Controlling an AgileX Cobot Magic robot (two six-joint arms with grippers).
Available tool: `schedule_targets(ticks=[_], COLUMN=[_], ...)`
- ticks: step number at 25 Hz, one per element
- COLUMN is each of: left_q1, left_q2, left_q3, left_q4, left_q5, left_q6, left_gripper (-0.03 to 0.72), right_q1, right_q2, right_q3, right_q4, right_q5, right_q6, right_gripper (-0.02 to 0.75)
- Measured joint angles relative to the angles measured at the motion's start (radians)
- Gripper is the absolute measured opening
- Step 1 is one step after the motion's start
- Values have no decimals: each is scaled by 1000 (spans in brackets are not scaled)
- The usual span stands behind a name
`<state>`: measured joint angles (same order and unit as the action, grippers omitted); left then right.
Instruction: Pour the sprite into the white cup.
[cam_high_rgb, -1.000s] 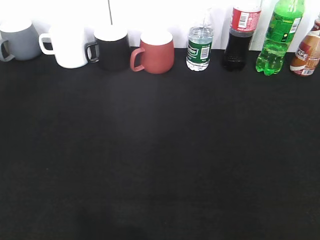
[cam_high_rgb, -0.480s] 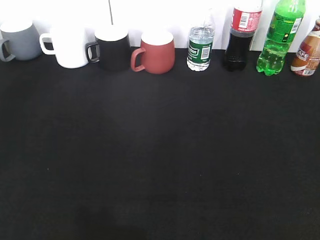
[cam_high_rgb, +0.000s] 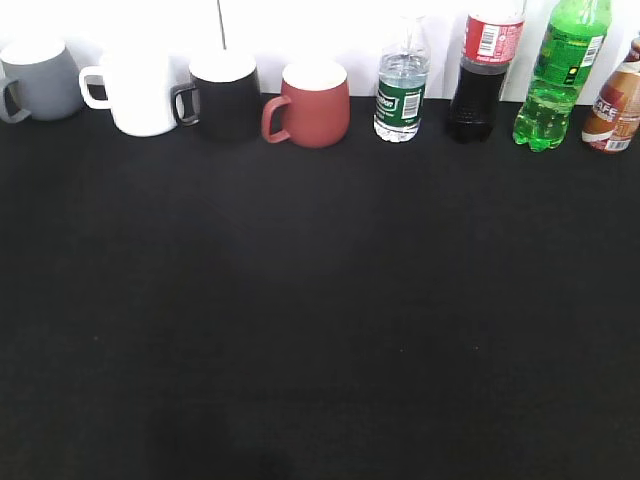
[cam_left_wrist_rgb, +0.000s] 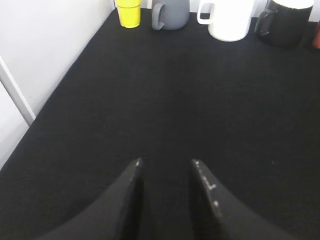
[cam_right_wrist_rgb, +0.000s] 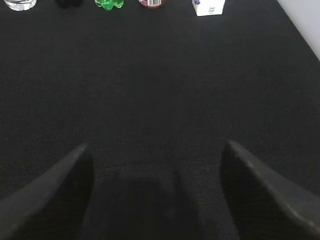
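The black left gripper (cam_left_wrist_rgb: 167, 162) had its fingers narrowly parted, holding nothing; the right gripper (cam_right_wrist_rgb: 155, 147) gaped wide, empty, both well above the black tablecloth (cam_high_rgb: 320, 300). The translucent green plastic sprite bottle (cam_high_rgb: 560, 75) stood far right, part-full. The plain white ceramic mug (cam_high_rgb: 140, 92) stood far left.

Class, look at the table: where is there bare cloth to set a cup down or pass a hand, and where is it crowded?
The wide black cloth in front of the back row is bare, out to the near edge. The back row is crowded: grey mug, white cup, black mug, red mug, water bottle, cola bottle, sprite.
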<state>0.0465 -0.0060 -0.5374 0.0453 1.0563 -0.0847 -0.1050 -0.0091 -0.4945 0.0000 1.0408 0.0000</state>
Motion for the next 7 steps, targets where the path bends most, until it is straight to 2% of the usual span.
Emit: schedule_targets(ticks=[7], left_q1=[0], left_q2=[0], left_q3=[0], left_q4=[0], left_q5=[0], left_q6=[0], left_gripper=[239], right_q1=[0], right_q2=[0], right_q3=[0], right_q4=[0], right_q5=[0], right_q6=[0], right_gripper=[587])
